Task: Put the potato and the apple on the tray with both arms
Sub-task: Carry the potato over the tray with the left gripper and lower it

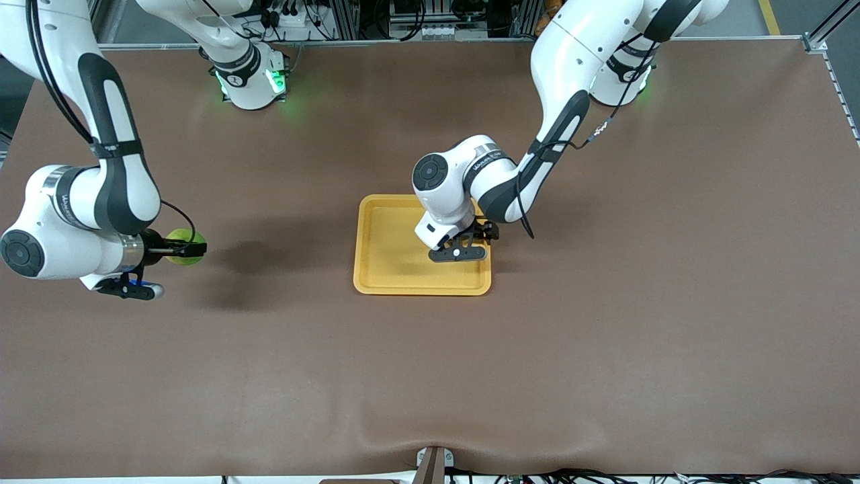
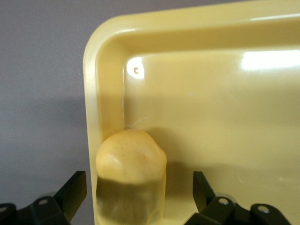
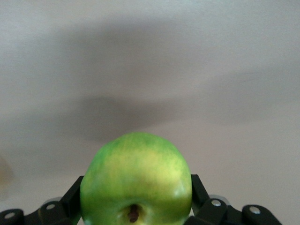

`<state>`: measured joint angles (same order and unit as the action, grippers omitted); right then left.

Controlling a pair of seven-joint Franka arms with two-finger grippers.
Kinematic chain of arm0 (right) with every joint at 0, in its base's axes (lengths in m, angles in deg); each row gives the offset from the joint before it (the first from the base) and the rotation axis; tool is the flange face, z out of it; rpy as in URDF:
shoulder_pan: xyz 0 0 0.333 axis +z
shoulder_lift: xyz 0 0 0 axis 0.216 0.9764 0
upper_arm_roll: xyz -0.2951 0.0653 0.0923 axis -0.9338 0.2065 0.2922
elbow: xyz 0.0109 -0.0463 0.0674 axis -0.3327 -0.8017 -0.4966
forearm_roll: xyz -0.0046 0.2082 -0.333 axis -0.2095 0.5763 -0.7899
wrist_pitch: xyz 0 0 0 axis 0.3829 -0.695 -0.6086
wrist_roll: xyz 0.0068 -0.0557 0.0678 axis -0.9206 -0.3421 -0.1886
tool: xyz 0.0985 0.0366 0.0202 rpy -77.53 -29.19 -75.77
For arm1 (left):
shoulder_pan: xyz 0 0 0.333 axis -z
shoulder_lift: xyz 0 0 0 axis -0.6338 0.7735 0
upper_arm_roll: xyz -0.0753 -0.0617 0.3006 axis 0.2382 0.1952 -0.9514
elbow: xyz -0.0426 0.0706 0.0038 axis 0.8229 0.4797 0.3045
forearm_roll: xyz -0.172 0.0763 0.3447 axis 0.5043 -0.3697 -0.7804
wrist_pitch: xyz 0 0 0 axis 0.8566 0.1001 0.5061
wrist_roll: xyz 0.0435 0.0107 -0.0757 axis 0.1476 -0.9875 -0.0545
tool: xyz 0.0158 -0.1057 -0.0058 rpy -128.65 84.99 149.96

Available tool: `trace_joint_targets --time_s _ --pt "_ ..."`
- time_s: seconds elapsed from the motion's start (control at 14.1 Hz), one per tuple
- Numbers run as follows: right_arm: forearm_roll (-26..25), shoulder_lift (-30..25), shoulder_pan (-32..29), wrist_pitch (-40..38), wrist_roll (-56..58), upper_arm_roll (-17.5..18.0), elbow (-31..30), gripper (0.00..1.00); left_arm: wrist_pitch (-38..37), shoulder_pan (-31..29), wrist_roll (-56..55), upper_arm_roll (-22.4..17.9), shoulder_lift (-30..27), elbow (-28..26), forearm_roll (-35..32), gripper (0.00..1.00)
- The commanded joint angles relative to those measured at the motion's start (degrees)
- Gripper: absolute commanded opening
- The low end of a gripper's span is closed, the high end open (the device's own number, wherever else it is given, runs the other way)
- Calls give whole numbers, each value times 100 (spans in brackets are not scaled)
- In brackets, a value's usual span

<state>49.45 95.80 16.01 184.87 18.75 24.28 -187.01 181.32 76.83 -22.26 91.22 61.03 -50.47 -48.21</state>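
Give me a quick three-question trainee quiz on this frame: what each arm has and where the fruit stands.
1. True or false: the potato lies in the tray.
2. Which tool grips the apple? A left tool B right tool
3. Fill in: the left tool's fingers are ___ around the potato.

Key: 1 true, against the rim near a corner. 2 B, over bare table toward the right arm's end. 3 open, not touching it.

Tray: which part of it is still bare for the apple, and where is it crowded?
The tray is bare over its half toward the right arm's end, up to that rim. It is crowded at the rim toward the left arm's end: the potato lies there between the left pincer's open fingers. The right pincer holds the apple over bare table.
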Motion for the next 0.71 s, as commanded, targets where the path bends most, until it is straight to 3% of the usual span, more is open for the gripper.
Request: trace_joint_targets --time_s 0.0,0.28,0.64 --pt "70 -134 252 -141 -305 -20 110 0 -149 3 -103 -47 -194 150 -139 100" --pt "70 -240 656 -141 -402 -29 171 0 -596 -242 -59 -56 -897 167 -95 100" --pt "79 -187 1368 -115 -1148 -21 374 0 -667 -1462 685 23 -1521 167 659 100"
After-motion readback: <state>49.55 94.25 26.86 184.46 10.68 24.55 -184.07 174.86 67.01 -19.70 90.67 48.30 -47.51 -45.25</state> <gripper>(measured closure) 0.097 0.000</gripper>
